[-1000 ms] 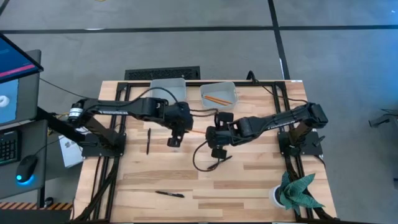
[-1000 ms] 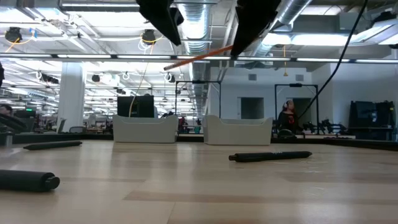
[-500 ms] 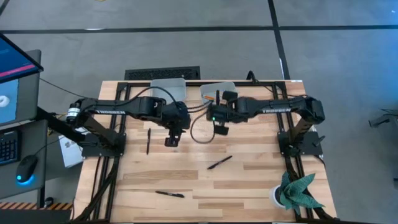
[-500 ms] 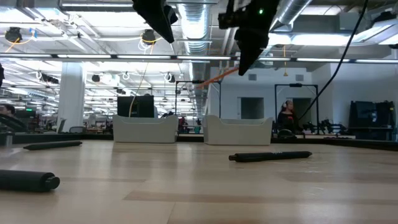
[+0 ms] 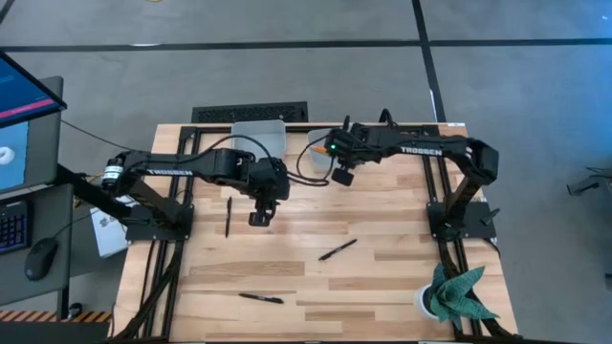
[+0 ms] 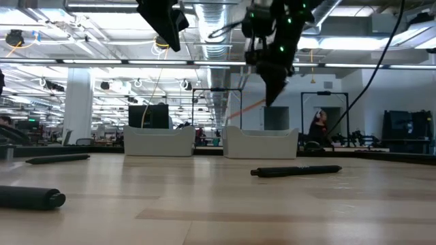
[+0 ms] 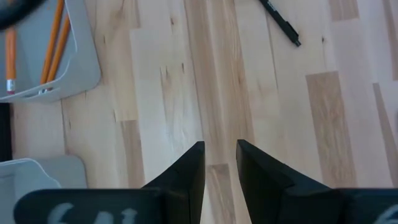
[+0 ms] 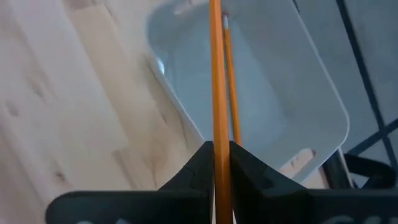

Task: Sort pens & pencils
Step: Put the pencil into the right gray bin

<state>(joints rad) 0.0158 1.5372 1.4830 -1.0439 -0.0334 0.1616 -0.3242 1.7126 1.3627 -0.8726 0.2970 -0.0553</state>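
Note:
My right gripper hangs over the right grey tray at the far edge, shut on an orange pencil. The low view shows the pencil slanting down from the gripper. More orange pencils lie in that tray. My left gripper hovers over the table's middle, open by a narrow gap and empty. Three black pens lie flat on the table: one left of it, one in the middle, one near the front edge. My right gripper pinches the orange pencil's shaft between its two fingers. The pencil runs out ahead of the fingers, along them, over the tray. It is lifted clear, and its free end slants down toward the tray.
A second grey tray stands left of the first at the far edge. A potted plant stands at the near right corner. Bare wood lies between the pens.
My right gripper has carried the orange pencil from the table's middle toward the far edge, over the right tray, and turned about. The pencil's free end still slants down. My left gripper has drifted a little toward the left and near edges.

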